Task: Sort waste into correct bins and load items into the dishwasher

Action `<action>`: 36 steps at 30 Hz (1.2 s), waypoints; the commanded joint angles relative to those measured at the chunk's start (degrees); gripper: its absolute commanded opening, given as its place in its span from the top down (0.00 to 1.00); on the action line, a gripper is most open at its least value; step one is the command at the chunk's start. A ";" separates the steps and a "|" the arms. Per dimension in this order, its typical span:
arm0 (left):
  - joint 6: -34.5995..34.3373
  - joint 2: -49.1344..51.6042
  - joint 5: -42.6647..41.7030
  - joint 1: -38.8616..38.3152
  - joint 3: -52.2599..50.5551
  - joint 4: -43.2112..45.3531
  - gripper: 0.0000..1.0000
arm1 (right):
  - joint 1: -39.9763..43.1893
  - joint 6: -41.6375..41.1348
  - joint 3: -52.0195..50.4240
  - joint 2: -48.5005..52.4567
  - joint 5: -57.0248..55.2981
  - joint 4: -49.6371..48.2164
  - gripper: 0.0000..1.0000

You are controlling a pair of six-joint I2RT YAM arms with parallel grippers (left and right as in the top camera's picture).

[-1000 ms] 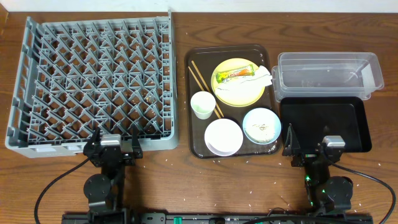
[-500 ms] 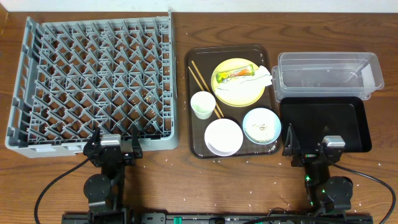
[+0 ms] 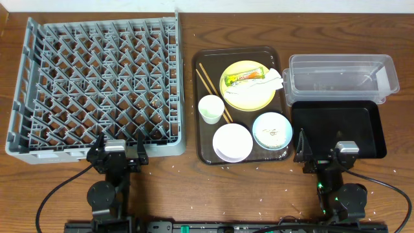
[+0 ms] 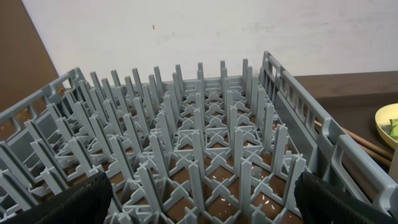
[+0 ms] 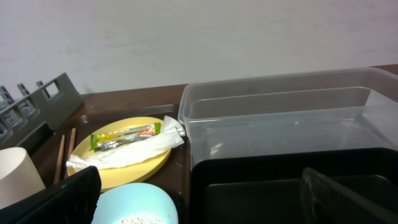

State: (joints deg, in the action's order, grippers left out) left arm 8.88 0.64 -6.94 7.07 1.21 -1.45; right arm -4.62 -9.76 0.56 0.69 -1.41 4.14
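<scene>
Nothing has shifted over the last second: both arms are parked at the near table edge and sorting has not started.

The grey dish rack (image 3: 97, 81) stands bare of dishes on the left. The dark brown serving tray (image 3: 204, 139) in the middle carries everything to be handled. On the right the glossy black tray (image 3: 336, 126) lies nearer the arms, with the clear plastic tub (image 3: 339, 77) just behind it.

On the serving tray sit the yellow plate (image 3: 249, 98), the white bowl (image 3: 233, 142), the light blue bowl (image 3: 256, 126) and the small white cup (image 3: 211, 109). The crumpled napkin (image 3: 275, 79) and the orange-and-green wrapper (image 3: 244, 77) lie on the plate. The two chopsticks (image 3: 213, 87) lie beside the cup. Rice-like scraps (image 3: 272, 134) sit in the blue bowl.

The left gripper (image 4: 202, 202) faces the rack and the right gripper (image 5: 202, 202) faces the bins. Both have their fingers spread wide, holding nothing.
</scene>
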 commanded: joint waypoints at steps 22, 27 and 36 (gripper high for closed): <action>0.33 -0.31 -0.55 0.24 -0.98 -1.90 0.05 | -0.07 0.85 -0.24 -0.39 0.20 0.04 0.01; 0.33 -0.31 -0.55 0.24 -0.98 -1.90 0.05 | -0.07 1.25 -0.24 -0.39 -0.98 -5.11 0.01; 0.33 -0.31 -0.55 0.24 -0.98 -1.90 0.05 | -0.07 1.75 2.29 -0.24 3.19 -9.97 0.01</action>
State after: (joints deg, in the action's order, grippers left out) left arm 8.88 0.64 -6.92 7.07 1.21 -1.45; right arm -4.62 -9.04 0.56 0.67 -0.58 -5.61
